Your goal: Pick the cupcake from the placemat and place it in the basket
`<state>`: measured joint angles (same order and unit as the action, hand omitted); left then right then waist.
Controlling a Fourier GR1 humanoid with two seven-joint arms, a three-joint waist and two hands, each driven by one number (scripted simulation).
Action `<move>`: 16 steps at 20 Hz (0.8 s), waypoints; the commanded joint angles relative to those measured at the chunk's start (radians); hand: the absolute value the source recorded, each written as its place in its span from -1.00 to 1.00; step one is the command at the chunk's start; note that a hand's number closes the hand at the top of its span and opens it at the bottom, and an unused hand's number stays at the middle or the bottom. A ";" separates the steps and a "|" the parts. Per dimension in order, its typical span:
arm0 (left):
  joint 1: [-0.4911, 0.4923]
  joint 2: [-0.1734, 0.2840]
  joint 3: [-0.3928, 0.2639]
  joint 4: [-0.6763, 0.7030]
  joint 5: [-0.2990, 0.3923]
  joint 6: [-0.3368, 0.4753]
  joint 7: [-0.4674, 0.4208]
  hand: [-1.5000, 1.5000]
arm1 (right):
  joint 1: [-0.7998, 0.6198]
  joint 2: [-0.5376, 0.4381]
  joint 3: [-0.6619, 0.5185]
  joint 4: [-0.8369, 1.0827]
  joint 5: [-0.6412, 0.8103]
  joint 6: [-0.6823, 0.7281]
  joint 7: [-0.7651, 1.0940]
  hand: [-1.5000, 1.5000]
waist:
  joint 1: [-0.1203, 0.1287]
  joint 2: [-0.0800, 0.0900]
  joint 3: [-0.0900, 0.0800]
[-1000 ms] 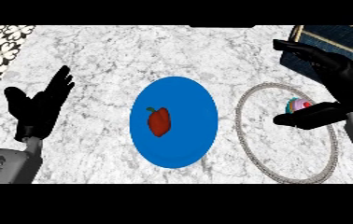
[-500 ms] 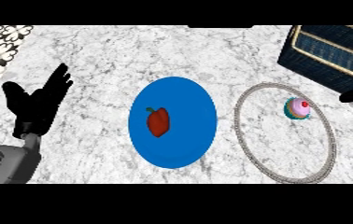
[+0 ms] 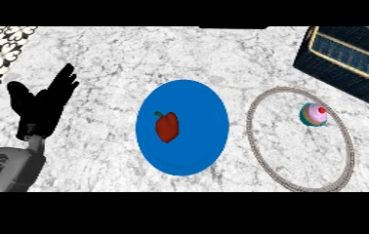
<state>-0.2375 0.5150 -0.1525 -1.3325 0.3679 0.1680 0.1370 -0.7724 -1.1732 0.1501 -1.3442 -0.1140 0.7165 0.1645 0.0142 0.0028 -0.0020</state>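
Your left hand's fingers [image 3: 61, 82] are straight and slightly spread, pointing up and away from you, holding nothing; the left hand [image 3: 39, 106] rests at the left edge of the marble counter [image 3: 108, 57]. Your right hand does not show in the head view.

To the right of those fingers, near the middle of the counter, lies a blue plate [image 3: 182, 126] with a red bell pepper [image 3: 167, 126] on its left half. Farther right still, well apart from the fingers, the cupcake [image 3: 316, 114], with pink frosting, a red cherry on top and a teal wrapper, sits inside the grey-rimmed oval ring [image 3: 288, 179], in its upper right part, close to the rim. Beyond it, at the far right corner, stands a dark blue box-like container with a pale rim [image 3: 338, 57], cut off by the view's edge. No brand, label or writing can be read on anything.
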 commanded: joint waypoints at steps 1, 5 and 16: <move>0.019 -0.008 0.013 -0.020 -0.009 -0.006 0.012 0.00 | -0.034 -0.019 -0.022 0.065 -0.017 0.162 -0.005 -1.00 | -0.001 -0.002 0.001; 0.004 -0.019 0.024 0.014 -0.027 -0.013 0.007 0.00 | 0.033 -0.044 -0.096 0.154 -0.013 0.234 -0.168 -1.00 | -0.012 -0.001 0.002; 0.038 -0.043 0.061 -0.034 -0.059 -0.024 0.025 0.00 | 0.332 0.068 -0.235 0.157 0.151 0.066 -0.484 -1.00 | -0.018 -0.003 0.003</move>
<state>-0.1979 0.4867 -0.0986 -1.3681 0.3277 0.1461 0.1579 -0.5348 -1.1365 -0.0536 -1.1959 -0.0291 0.8183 -0.2018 -0.0019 -0.0007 0.0008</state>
